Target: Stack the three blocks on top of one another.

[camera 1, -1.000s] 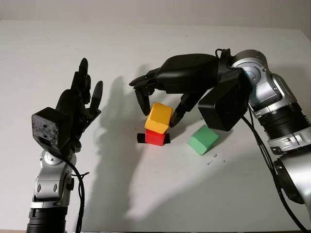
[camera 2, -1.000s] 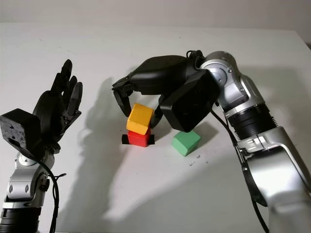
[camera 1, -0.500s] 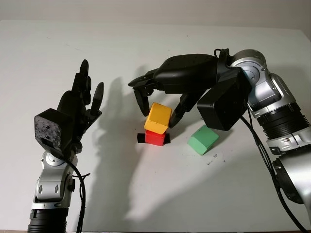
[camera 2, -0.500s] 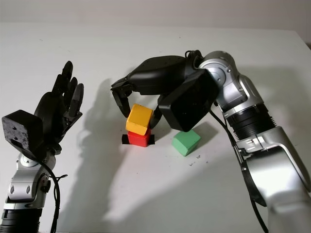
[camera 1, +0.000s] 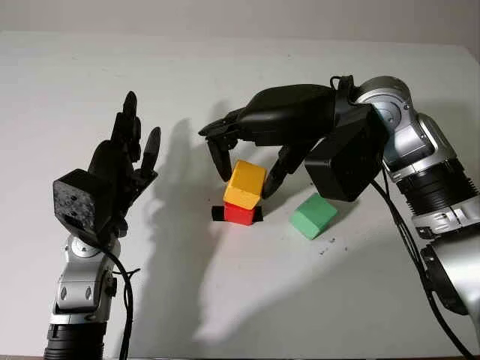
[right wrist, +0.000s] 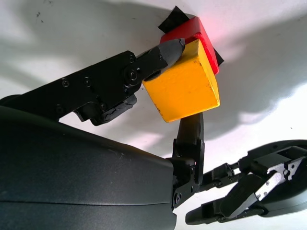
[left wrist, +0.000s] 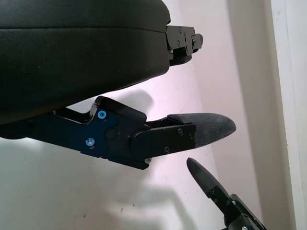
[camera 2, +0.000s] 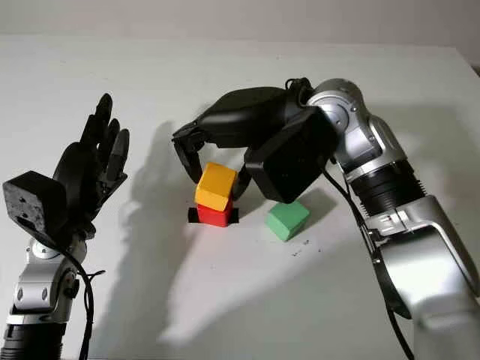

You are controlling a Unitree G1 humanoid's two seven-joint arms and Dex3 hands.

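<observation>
Right hand (camera 1: 244, 161) over centre of white surface (camera 1: 225, 300), fingers (right wrist: 163, 52) closed around yellow block (camera 1: 245, 184). Yellow block tilted, sitting on red block (camera 1: 239, 214); red block down on black tape patch (camera 1: 218, 214). Green block (camera 1: 313, 216) just right of the stack, apart from it. Left hand (camera 1: 124, 161) raised at left, open, holding nothing.
</observation>
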